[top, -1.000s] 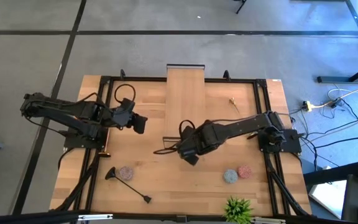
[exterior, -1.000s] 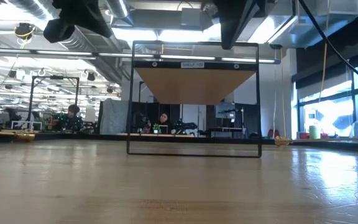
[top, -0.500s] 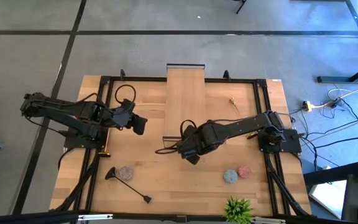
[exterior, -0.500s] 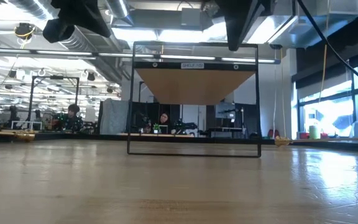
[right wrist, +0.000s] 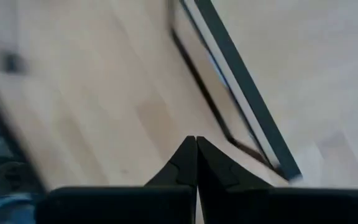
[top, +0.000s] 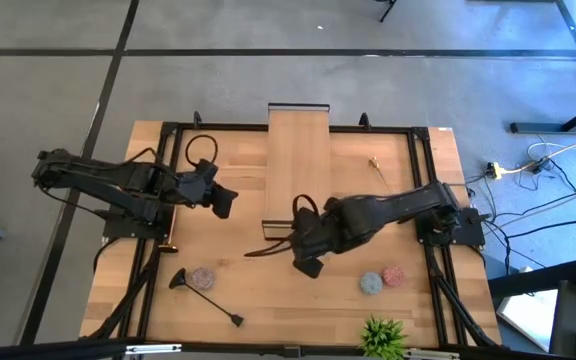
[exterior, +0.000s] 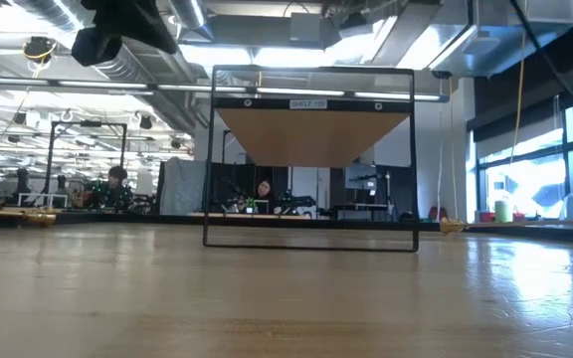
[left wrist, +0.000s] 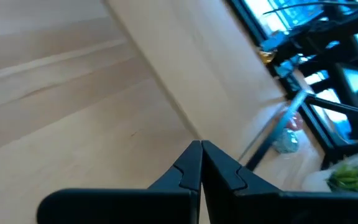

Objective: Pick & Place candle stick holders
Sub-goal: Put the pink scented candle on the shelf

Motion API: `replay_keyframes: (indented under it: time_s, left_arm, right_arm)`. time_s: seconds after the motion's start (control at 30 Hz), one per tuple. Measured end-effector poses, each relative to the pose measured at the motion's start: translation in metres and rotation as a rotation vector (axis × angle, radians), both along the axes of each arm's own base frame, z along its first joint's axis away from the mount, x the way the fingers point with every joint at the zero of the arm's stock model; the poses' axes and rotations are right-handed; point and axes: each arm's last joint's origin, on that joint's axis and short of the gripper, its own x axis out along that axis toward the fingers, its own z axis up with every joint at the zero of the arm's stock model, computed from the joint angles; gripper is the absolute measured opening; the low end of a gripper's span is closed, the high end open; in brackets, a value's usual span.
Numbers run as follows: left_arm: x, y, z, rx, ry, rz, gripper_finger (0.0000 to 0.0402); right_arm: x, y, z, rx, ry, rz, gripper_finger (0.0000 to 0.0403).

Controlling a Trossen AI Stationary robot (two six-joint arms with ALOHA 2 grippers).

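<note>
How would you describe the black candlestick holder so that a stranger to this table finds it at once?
On the light wooden table, go to the left arm's side, toward the edge with the green plant. The thin black metal candlestick holder lies flat there, its flared base beside a pinkish disc. The gold candlestick holder lies at the opposite corner.

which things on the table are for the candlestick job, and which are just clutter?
Job:
black candlestick, lying flat
gold candlestick at the far right
gold candlestick at the left edge

Lying about:
pink disc
blue-green disc
red disc
green plant
</note>
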Motion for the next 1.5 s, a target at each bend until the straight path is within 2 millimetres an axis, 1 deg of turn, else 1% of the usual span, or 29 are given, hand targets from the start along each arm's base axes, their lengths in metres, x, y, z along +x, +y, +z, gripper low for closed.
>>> replay_keyframes:
  time_s: [0.07,0.13,0.23,0.3,0.37,0.47,0.57,0.73,0.87,1.0,1.17,1.3,1.4,1.5]
  left_arm:
    - [-0.001,0.000,0.005,0.010,-0.034,-0.035,0.0001]
    - [-0.002,-0.001,0.010,0.014,-0.078,-0.098,0.0001]
    - [-0.004,-0.004,0.020,0.020,-0.163,-0.227,0.0001]
    - [-0.005,-0.008,0.026,0.023,-0.214,-0.310,0.0001]
    - [-0.006,-0.012,0.031,0.020,-0.263,-0.379,0.0001]
    - [-0.007,-0.019,0.034,0.001,-0.296,-0.440,0.0001]
    - [-0.008,-0.026,0.033,-0.025,-0.290,-0.471,0.0001]
    - [-0.005,-0.043,0.025,-0.091,-0.228,-0.554,0.0002]
    - [0.000,-0.057,0.018,-0.105,-0.182,-0.624,0.0005]
    - [0.004,-0.070,0.010,-0.097,-0.140,-0.663,0.0005]
    - [0.010,-0.081,0.002,-0.091,-0.096,-0.673,0.0005]
    - [0.012,-0.085,-0.002,-0.110,-0.076,-0.675,0.0005]
    - [0.011,-0.086,-0.001,-0.114,-0.078,-0.681,0.0005]
    - [0.012,-0.086,-0.001,-0.111,-0.088,-0.675,0.0006]
  right_arm:
    - [-0.002,0.002,0.022,0.009,-0.100,0.036,0.0000]
    - [-0.003,0.003,0.039,0.024,-0.237,0.083,0.0000]
    - [-0.010,0.003,0.061,0.056,-0.381,0.149,0.0000]
    - [-0.016,0.001,0.071,0.056,-0.416,0.165,0.0000]
    - [-0.020,0.001,0.074,0.058,-0.425,0.172,0.0000]
    - [-0.022,0.002,0.073,0.101,-0.394,0.204,0.0000]
    - [-0.023,0.004,0.069,0.159,-0.346,0.215,0.0001]
    - [-0.023,0.004,0.062,0.266,-0.259,0.198,0.0001]
    - [-0.036,0.010,0.058,0.264,-0.157,0.190,0.0001]
    - [-0.057,0.020,0.052,0.245,-0.001,0.153,0.0001]
    - [-0.069,0.042,0.048,0.277,0.035,0.171,0.0001]
    - [-0.079,0.061,0.043,0.293,0.070,0.195,0.0001]
    - [-0.088,0.075,0.036,0.295,0.108,0.205,0.0001]
    - [-0.098,0.091,0.022,0.290,0.176,0.207,0.0001]
